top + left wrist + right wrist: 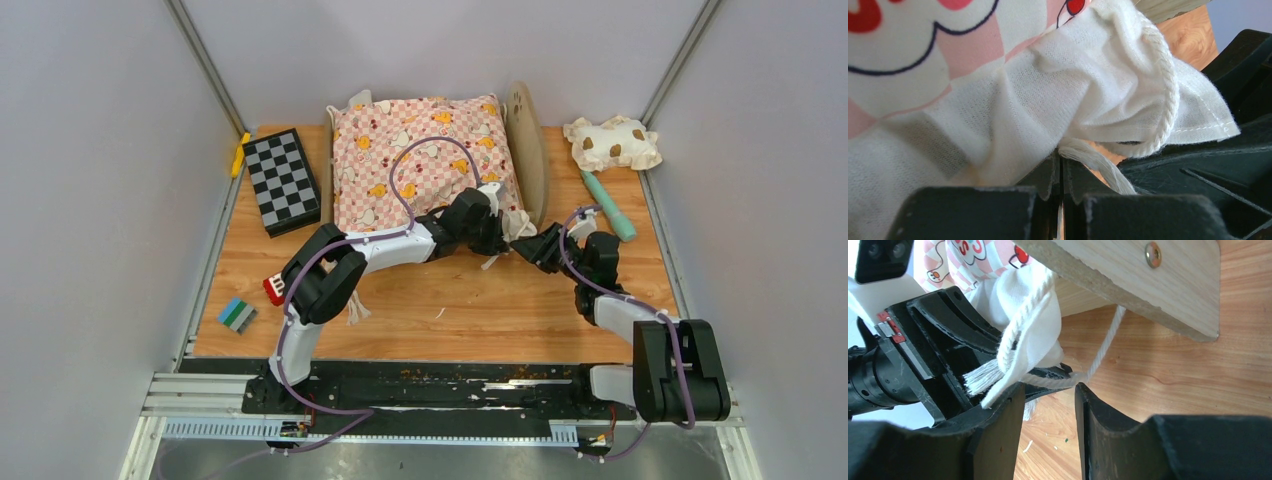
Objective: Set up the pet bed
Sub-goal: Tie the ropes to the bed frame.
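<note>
At twelve o'clock on the wood-grain table sits the pet bed. Its rounded pale-wood headboard stands on the three o'clock side, and a pink checkered cushion covers the base. Red lettering in the cushion's print is cropped, so you cannot read it. At the bed's five o'clock corner your left arm stretches forward. The left hand is pressed together, pinching the cushion's soft white knit ruffle beside a twisted white cord with a frayed end. Your right arm reaches in from four o'clock, elbow bent. The right hand is partly spread, and the cord crosses its gap below a wooden rail fixed with a brass screw.
</note>
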Motion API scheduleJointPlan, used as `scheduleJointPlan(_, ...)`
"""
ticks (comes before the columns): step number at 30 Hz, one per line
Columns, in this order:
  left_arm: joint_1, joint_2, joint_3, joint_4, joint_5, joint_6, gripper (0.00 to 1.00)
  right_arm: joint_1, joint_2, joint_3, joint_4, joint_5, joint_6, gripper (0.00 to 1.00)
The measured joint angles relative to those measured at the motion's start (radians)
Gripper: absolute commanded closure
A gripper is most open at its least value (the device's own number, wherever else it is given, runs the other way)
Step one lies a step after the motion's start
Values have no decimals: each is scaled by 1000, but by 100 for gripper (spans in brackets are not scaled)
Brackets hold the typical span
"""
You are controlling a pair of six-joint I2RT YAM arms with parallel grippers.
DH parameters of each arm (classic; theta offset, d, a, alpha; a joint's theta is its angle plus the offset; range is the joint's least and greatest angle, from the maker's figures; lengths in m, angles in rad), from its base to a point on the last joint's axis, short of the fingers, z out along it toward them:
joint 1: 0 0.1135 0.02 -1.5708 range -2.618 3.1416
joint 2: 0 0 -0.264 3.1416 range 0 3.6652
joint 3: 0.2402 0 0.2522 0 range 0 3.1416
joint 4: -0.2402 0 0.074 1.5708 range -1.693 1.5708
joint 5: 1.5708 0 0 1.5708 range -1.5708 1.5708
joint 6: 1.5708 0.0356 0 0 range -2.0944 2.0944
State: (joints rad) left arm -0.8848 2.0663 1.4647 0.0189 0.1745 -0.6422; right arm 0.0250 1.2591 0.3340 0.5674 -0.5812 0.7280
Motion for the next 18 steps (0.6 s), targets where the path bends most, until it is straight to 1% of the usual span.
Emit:
scheduleJointPlan(6, 2, 0, 0, -1, 0, 0, 100, 0, 5, 4, 43, -4, -2, 59)
scheduleJointPlan(15, 2, 0, 0, -2, 8, 1, 100, 0, 24, 53, 46, -8, -31, 59)
scheduleJointPlan(18, 2, 0, 0, -2, 8, 1, 100, 1, 44, 65, 54, -14, -33, 62)
